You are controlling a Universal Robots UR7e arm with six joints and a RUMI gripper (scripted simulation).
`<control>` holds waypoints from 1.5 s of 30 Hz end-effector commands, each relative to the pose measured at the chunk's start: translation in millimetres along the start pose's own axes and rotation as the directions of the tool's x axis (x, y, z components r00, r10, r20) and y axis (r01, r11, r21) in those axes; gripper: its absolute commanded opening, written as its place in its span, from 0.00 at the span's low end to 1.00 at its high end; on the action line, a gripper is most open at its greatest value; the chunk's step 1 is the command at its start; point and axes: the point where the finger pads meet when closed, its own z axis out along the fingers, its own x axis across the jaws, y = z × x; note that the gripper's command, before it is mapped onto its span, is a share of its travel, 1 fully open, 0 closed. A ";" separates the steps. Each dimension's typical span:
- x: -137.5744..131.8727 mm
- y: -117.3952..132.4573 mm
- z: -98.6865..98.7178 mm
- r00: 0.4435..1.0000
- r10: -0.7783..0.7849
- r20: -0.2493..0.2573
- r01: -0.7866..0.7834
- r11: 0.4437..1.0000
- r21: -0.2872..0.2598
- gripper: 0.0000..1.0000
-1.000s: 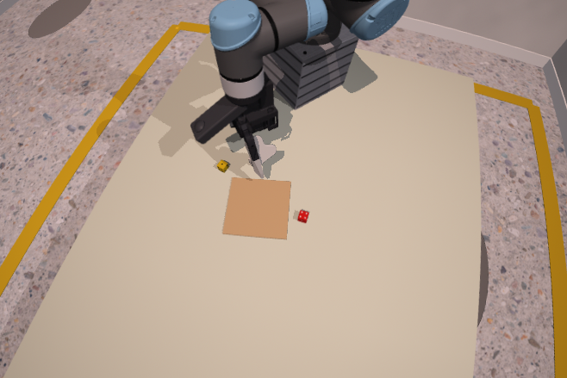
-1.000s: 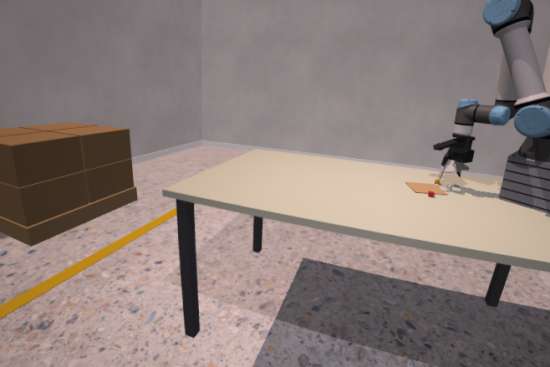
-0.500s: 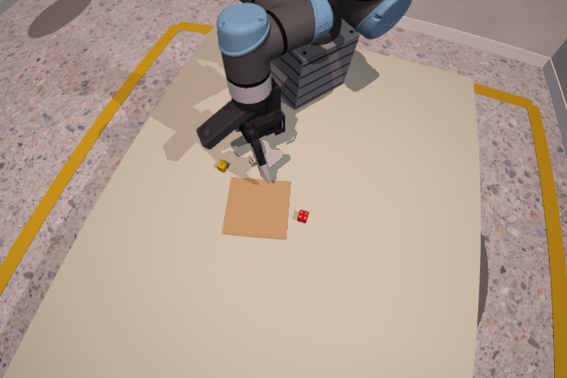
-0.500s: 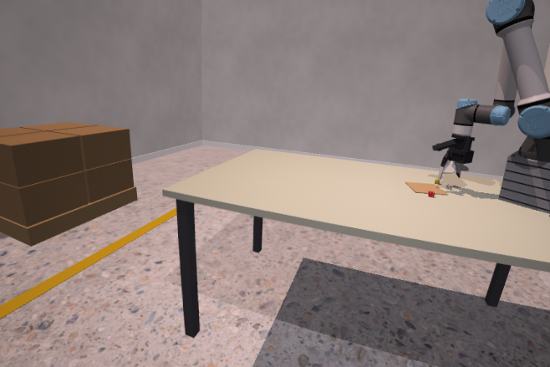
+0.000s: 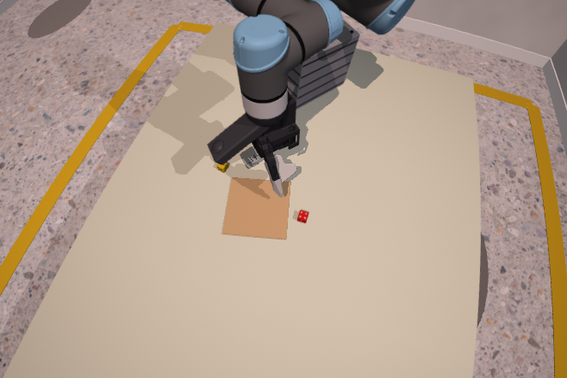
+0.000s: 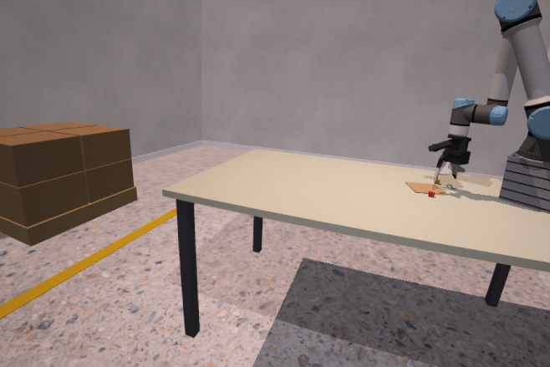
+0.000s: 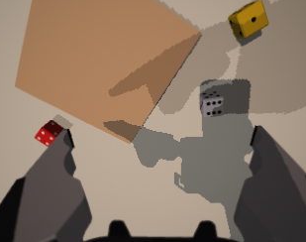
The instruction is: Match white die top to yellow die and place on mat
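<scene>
- At the left of the top view, the yellow die [image 5: 222, 166] [image 6: 437, 181] [image 7: 248, 19] sits on the tabletop [image 5: 366, 236] [image 6: 311, 189] [image 7: 115, 196], off the mat and near its upper left corner. The wrist view shows a single pip on its broadest visible face.
- Next comes the white die [image 5: 251, 159] [image 6: 449, 186] [image 7: 212, 105], also on the tabletop, in shadow, just above the mat's upper edge and wholly outside it. In the wrist view its brighter face carries six pips; more pips show on a darker face adjoining it. It is apart from the yellow die.
- The orange mat [image 5: 256, 213] [image 6: 424, 187] [image 7: 100, 53] lies flat, with part of the arm's shadow falling across it.
- The tool [image 5: 283, 182] [image 6: 445, 179] [image 7: 159, 129] points down above the tabletop. It is released, its two fingers spread wide with nothing gripped. In the wrist view, the white die appears between the fingertips' left and right positions but farther up, touching neither.
- Farther right is the red die [image 5: 302, 216] [image 6: 431, 194] [image 7: 50, 133], on the tabletop just beside the mat's right edge, its white pips visible.
- Rightmost, behind the dice, stands the dark ridged pedestal [image 5: 326, 66] [image 6: 521, 185].
</scene>
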 end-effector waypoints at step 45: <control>-121.2 18.3 -0.5 1.000 0.007 -0.002 -0.007 1.000 0.003 1.00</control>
